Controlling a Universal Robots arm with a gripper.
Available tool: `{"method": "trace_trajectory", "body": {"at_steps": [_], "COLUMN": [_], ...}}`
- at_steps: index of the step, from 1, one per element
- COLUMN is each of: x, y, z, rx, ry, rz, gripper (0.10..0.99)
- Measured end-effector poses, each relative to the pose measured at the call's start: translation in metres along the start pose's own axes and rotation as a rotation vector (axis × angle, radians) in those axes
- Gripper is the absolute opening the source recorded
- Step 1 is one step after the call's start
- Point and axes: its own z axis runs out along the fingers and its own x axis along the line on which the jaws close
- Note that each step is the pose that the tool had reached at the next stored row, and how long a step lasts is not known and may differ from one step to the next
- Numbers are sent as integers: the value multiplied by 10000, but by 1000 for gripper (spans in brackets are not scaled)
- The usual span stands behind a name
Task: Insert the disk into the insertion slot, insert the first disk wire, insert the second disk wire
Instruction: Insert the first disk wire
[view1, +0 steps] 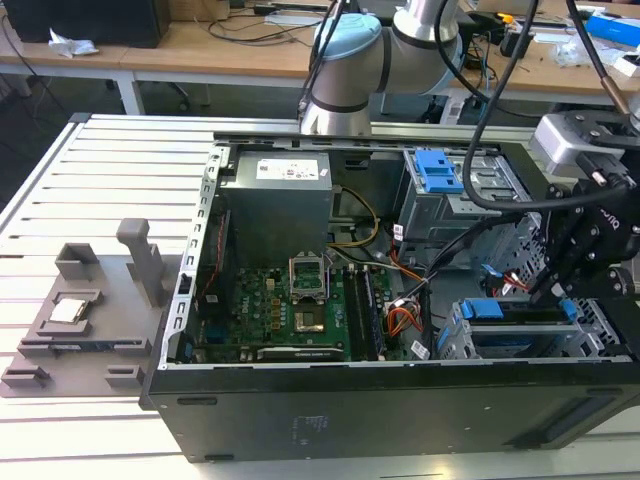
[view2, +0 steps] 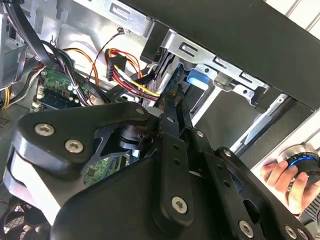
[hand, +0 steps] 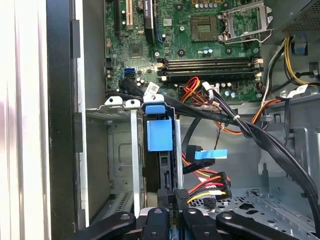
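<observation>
Disk in slot (tool near)

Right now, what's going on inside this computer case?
A robot arm's gripper reaches into the open computer case at the insertion slot. The disk already sits in that slot, blue carrier end showing. The gripper is close to the red, yellow and black wires beside the disk. A person's hand rests on a knob nearby.

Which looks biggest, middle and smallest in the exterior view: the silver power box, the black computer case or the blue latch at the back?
Biggest: black computer case.
Middle: silver power box.
Smallest: blue latch.
</observation>
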Motion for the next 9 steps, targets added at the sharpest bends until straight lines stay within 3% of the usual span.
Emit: {"method": "trace_trajectory", "body": {"at_steps": [9], "x": [-1], "y": [2], "z": [27], "rx": [5], "ry": [10], "rz": [-188], "gripper": [169]}}
